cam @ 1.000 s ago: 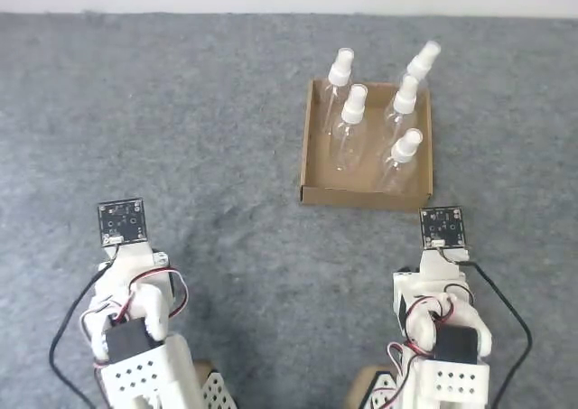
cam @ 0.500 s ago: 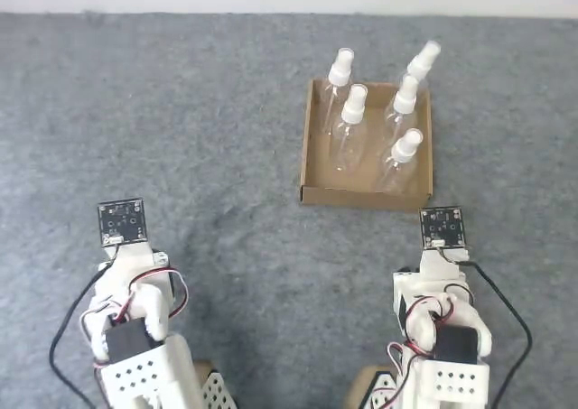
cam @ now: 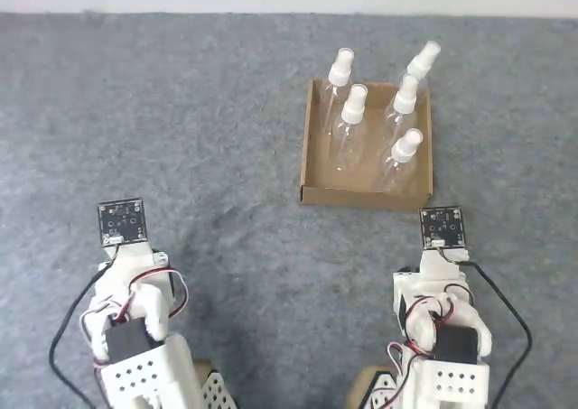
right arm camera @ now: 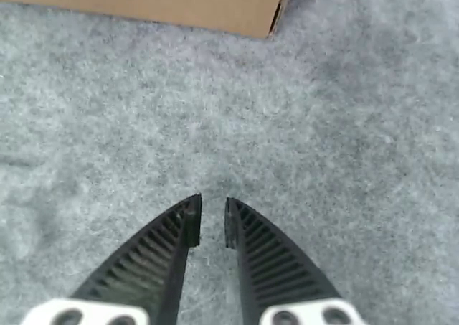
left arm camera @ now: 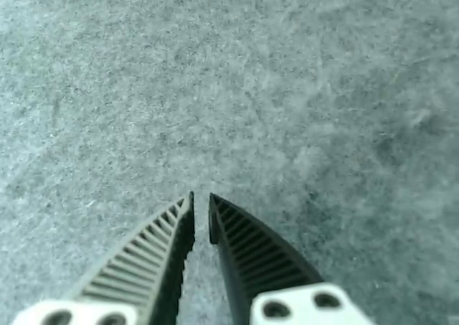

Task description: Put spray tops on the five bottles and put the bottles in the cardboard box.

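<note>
Grey, felt-like covering [cam: 181, 111] is spread over the whole bench, and a pale strip of wall is seen along the far edge. On the right half, toward the far side, the cardboard box [cam: 361, 195] is set flat with its top open. Five clear bottles are stood inside it, each fitted with a white spray top. One [cam: 337, 111] is placed at the far left corner and another [cam: 346, 145] just nearer than it. A third [cam: 421, 61] is seen at the far right corner, with its top above the far wall of the box. A fourth [cam: 398, 116] is placed just in front of that one, and a fifth [cam: 396, 170] by the near right wall.

Both arms are drawn back at the near edge, well apart from each other. The left arm [cam: 131, 310] is kept at the near left and the right arm [cam: 442, 323] at the near right, just short of the box. The left gripper [left arm camera: 201, 199] is held over bare covering, its fingers [left arm camera: 154, 260] clenched to a thin slit with nothing between them. The right gripper [right arm camera: 213, 204] is likewise clenched on nothing, a narrow gap being left at the tips, and the near wall of the box [right arm camera: 143, 2] is seen beyond it.
</note>
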